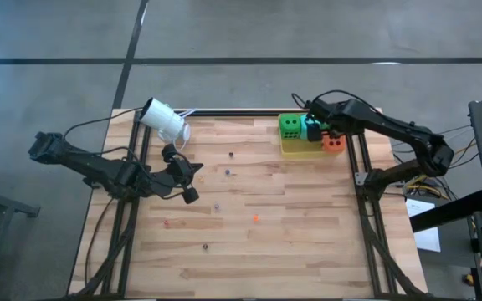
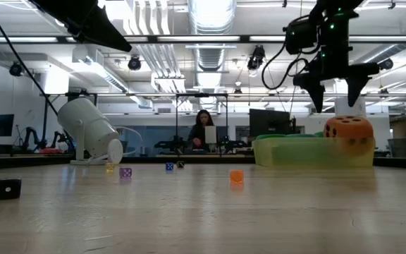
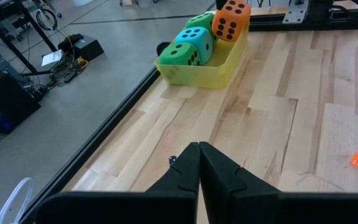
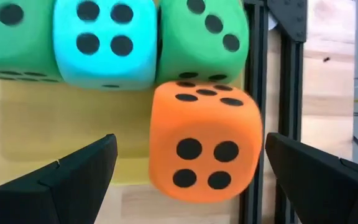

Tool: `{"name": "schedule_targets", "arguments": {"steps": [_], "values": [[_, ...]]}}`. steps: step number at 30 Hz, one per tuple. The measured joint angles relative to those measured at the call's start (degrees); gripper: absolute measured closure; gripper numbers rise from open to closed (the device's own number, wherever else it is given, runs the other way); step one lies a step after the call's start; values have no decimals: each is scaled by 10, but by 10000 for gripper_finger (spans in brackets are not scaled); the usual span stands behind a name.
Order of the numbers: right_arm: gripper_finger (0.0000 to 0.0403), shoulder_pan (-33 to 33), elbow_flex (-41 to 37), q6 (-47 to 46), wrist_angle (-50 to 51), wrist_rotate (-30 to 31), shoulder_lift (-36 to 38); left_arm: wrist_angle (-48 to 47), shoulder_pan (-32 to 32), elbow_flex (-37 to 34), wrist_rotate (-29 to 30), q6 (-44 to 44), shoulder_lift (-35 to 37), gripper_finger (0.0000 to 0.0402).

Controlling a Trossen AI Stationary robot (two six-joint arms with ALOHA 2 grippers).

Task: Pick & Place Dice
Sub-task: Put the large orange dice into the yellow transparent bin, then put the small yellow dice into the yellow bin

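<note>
A yellow tray (image 1: 295, 149) at the table's far right holds two green dice (image 1: 289, 125) (image 4: 204, 37), a teal die (image 1: 312, 131) and an orange die (image 1: 333, 144). The orange die (image 4: 204, 143) sits at the tray's right end, beside the frame rail. My right gripper (image 2: 335, 95) hangs open just above it. Its fingers (image 4: 73, 174) stand on either side of the die and clear of it. My left gripper (image 3: 199, 152) is shut and holds nothing. It hovers over the table's left half (image 1: 189, 180), pointing toward the tray (image 3: 197, 71).
A white cylinder (image 1: 166, 121) lies at the far left corner. Several tiny dice are scattered over the wooden top, among them an orange one (image 1: 256, 218) and a black one (image 2: 8, 188). A dark frame rail (image 1: 360, 163) runs beside the tray. A person (image 2: 204, 130) sits in the room behind.
</note>
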State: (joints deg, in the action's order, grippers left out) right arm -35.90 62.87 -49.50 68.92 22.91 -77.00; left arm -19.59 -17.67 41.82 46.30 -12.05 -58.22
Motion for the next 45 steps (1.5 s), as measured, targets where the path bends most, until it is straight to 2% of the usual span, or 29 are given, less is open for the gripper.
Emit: {"name": "schedule_targets", "arguments": {"steps": [4,15,20,26,33,45], "values": [[3,0,-24,17,-33,-41,-19,0,0,0,0,0,0,390],[3,-15,-59,25,-57,-44,-90,0,0,0,0,0,0,390],[3,-15,-46,28,-50,-36,-82,0,0,0,0,0,0,390],[3,2,-17,26,-48,-33,-34,0,0,0,0,0,0,390],[3,72,-11,30,-74,8,28,0,0,0,0,0,0,390],[3,267,-11,111,-119,93,79,0,0,0,0,0,0,390]]}}
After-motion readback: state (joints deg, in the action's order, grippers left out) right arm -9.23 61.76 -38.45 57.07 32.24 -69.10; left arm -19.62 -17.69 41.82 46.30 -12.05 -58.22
